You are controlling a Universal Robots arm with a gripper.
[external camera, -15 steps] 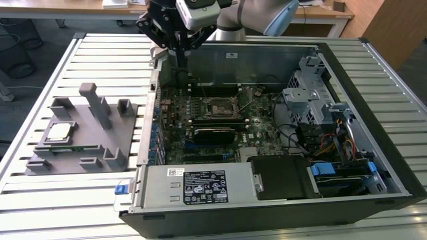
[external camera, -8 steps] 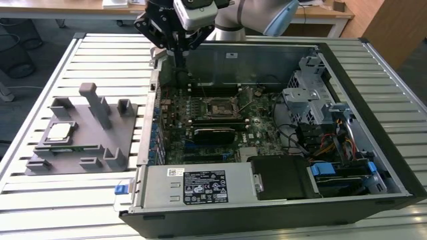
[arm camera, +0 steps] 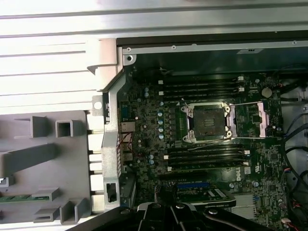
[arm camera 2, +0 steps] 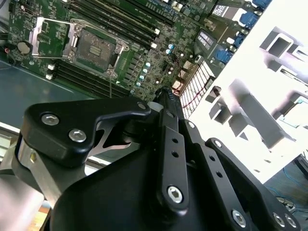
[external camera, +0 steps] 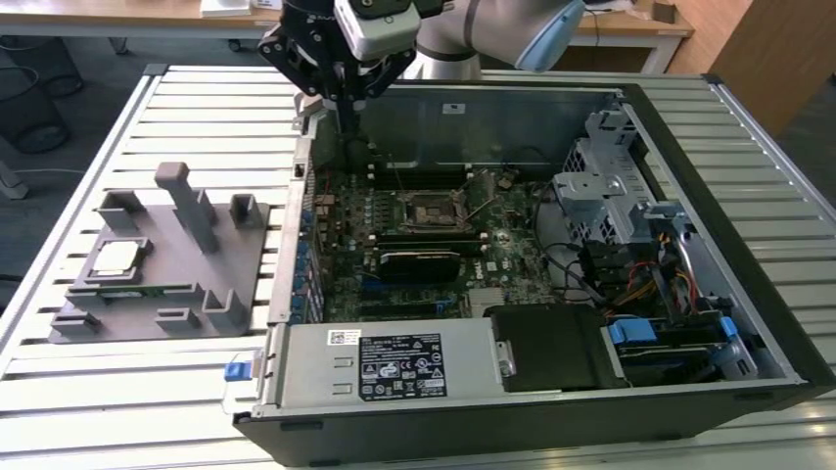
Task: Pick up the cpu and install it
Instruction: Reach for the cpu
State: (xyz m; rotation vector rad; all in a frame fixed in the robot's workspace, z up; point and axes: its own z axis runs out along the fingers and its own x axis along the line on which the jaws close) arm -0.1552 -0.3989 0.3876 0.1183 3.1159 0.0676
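Note:
The cpu (external camera: 116, 258), a flat silver square, lies on the grey holder fixture (external camera: 151, 294) at the exterior view's left, outside the computer case. My gripper (external camera: 350, 147) hangs above the case's rear corner, well away from the cpu, with its fingers together and nothing between them. In both wrist views the gripper's black linkage (arm camera 2: 166, 96) (arm camera: 171, 209) points toward the motherboard. The cpu socket (external camera: 429, 209) (arm camera 2: 96, 48) (arm camera: 208, 120) stands empty with its metal load plate (arm camera: 262, 118) flipped open.
The open computer case (external camera: 731, 196) holds the motherboard, memory slots (arm camera: 202, 89), cables (external camera: 627, 284), drive cage and power supply (external camera: 392, 364). The fixture has upright posts (external camera: 183, 201) and holds a green memory stick (arm camera: 24, 197). A slatted metal table (external camera: 131, 411) carries everything.

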